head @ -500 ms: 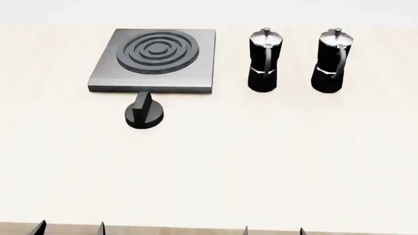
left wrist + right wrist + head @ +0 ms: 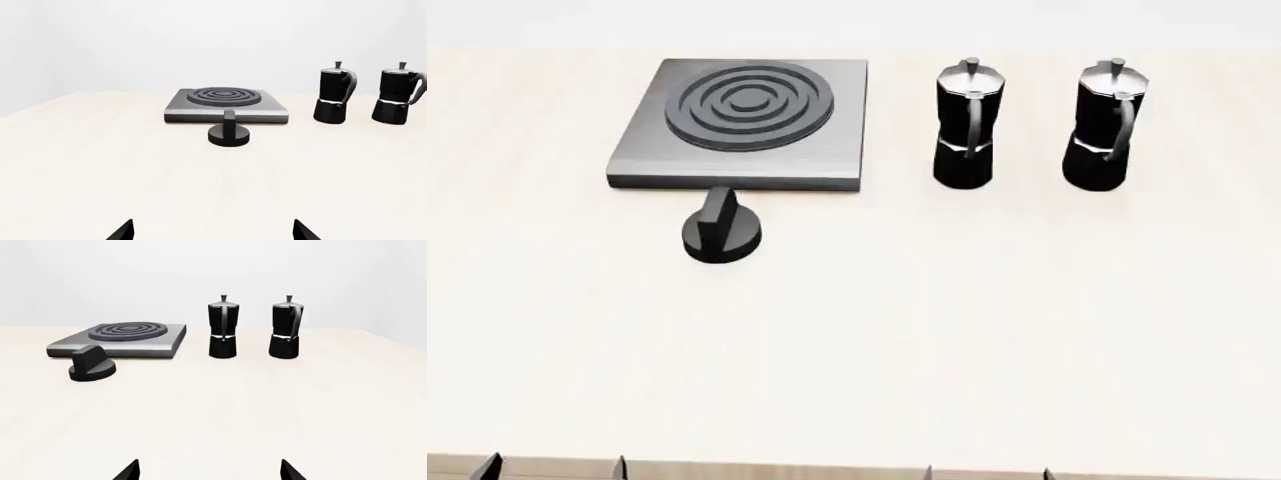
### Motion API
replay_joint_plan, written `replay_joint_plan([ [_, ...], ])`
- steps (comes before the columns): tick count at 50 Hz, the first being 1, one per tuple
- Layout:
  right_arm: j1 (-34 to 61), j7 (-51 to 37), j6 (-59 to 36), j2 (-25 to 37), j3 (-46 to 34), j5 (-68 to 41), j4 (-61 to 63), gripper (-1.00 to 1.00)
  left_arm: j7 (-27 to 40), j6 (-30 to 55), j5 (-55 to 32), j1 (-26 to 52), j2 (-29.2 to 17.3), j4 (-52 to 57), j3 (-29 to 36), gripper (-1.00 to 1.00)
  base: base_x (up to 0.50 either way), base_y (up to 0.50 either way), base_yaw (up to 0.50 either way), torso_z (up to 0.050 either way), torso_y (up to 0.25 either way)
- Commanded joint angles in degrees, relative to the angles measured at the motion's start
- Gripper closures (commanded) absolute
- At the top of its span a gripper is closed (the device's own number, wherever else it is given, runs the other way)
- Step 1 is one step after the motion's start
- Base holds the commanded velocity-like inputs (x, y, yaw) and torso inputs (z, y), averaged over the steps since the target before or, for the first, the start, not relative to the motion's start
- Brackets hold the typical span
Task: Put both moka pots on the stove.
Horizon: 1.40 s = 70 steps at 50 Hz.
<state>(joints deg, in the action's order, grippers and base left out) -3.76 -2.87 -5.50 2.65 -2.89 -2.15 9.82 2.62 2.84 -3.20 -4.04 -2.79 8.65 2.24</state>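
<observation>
Pale, matte cream tabletop [image 2: 854, 340] fills nearly the whole head view, smooth and unmarked, with a plain white wall behind it and a thin wood-toned strip along its near edge.

At far left lies the stove [image 2: 827, 150], a flat square slab of brushed grey metal with a dark side edge and raised dark concentric rings in its middle. Just in front of its near edge, close but apart in the head view, sits a squat round black knob [image 2: 722, 232] with an upright ridge across its top.

Right of the stove stand the two moka pots, both upright on the table and not on the stove. The left pot [image 2: 968, 125] is near the stove's right edge with a clear gap between; the right pot [image 2: 1112, 125] stands apart from it, further right. Each is glossy black and faceted, narrowed at the waist by a bright band, with a silver lid, a small knob and a curved black handle.

A wide stretch of bare table lies between these things and the near edge. Only dark fingertips show there: the left gripper [image 2: 213, 231] and the right gripper [image 2: 210, 471] each have their tips spread wide, holding nothing.
</observation>
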Motion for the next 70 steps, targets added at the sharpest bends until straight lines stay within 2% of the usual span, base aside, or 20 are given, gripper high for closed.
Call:
replay_joint_plan([
  [1,-10.05,1.77,-11.94,-0.67,0.80,1.65,43.79,-1.00,-1.71,5.79,-0.74,-11.41,0.42,41.23,-2.89,-1.00,0.00,0.00,0.00,0.000,0.000],
  [3,-10.82,1.28,-12.16,-0.15,0.46,1.54,49.59,-1.00,-1.45,4.97,-1.61,-12.30,-0.07,42.97,-3.01,-1.00,0.00,0.00,0.00,0.000,0.000],
  [8,-13.23,-1.25,-7.36,2.45,-0.51,0.74,50.17,-1.00,-0.32,4.24,-1.80,-14.54,-1.02,47.96,-3.10,-1.00,0.00,0.00,0.00,0.000,0.000],
  [11,-13.93,-5.84,-5.41,6.77,-2.20,-0.67,50.17,-1.00,0.16,3.55,-1.58,-14.77,-1.42,47.95,-2.83,-1.00,0.00,0.00,0.00,0.000,0.000],
  [14,-13.43,-16.53,-2.99,16.66,-6.63,-3.25,50.17,-1.00,0.62,3.41,-1.38,-14.76,-1.78,47.74,-2.51,-1.00,0.00,0.00,0.00,0.000,0.000],
  [19,-6.22,-36.79,-2.78,33.98,-18.06,-8.40,50.16,-1.00,1.36,3.38,-1.34,-14.66,-2.33,47.53,-2.24,-1.00,0.00,0.00,0.00,0.000,0.000],
  [23,-1.22,-44.82,-2.68,40.07,-24.51,-10.59,50.13,-1.00,1.96,3.38,-1.41,-14.36,-2.64,46.96,-2.06,-1.00,0.00,0.00,0.00,0.000,0.000],
  [32,1.31,-47.06,-2.80,41.55,-26.90,-12.28,48.92,-1.00,2.93,3.40,-1.42,-13.97,-3.41,46.28,-1.38,-1.00,0.01,0.00,0.00,0.000,0.000],
  [70,1.84,-47.65,-1.58,41.98,-27.34,-13.18,47.16,-1.00,6.33,3.36,-1.93,-13.51,-6.34,45.56,0.20,-1.00,0.17,0.00,0.00,0.000,0.000],
])
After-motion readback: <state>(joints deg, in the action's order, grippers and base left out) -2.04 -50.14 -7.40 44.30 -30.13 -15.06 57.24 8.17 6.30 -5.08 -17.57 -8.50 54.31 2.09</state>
